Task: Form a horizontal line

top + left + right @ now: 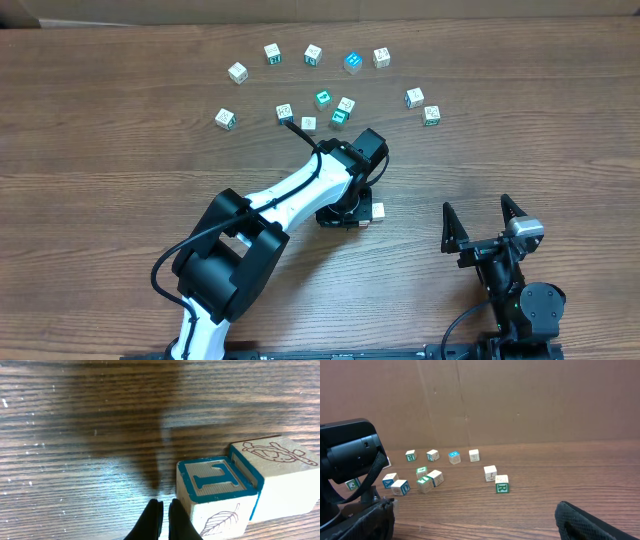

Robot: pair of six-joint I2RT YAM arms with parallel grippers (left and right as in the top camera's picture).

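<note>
Beside the T cube [216,482], with left jaws pressed shut and empty, right jaws splayed wide: could clip it on lifting, skewing the horizontal line [246,476].

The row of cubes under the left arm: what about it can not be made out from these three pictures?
- Overhead: the left arm covers the row except one pale end, so its cubes cannot be counted.
- Left wrist: the frame edge cuts the drawing cube beside the T cube; anything beyond is unseen.
- Right wrist: the left arm blocks the row entirely.
</note>
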